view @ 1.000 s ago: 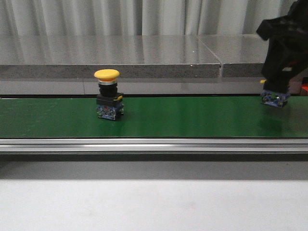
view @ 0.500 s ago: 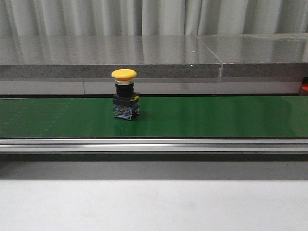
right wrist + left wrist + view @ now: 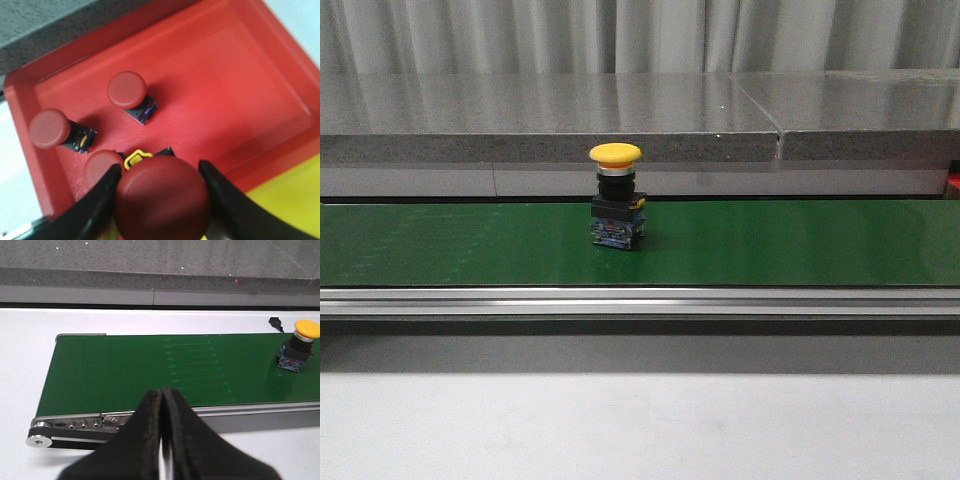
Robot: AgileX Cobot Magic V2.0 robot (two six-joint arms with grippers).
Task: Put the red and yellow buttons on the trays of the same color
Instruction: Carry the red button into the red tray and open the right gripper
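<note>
Three red buttons (image 3: 127, 91) in the red tray (image 3: 240, 75), right hand (image 3: 161, 200) pinching a fourth (image 3: 162, 197) above it.

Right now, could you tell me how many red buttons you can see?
4: three red buttons rest in the red tray, and a fourth is in the right pincer above it. Others may be hidden.

Front view: even, dim-ish indoor light, no hard shadows; soft vertical glare streaks on the grey stone ledge (image 3: 620, 110), and the conveyor's aluminium rail (image 3: 640, 301) catches a bright line. Yellow button (image 3: 617, 195) is sharp, with only a faint shadow at its base. Left wrist view: bright, white table near blown out; closed left gripper (image 3: 162, 440) close up and soft. Right wrist view: whole frame blurred, the held red button (image 3: 162, 200) most defocused, and a mild sheen on the red tray (image 3: 260, 75).
</note>
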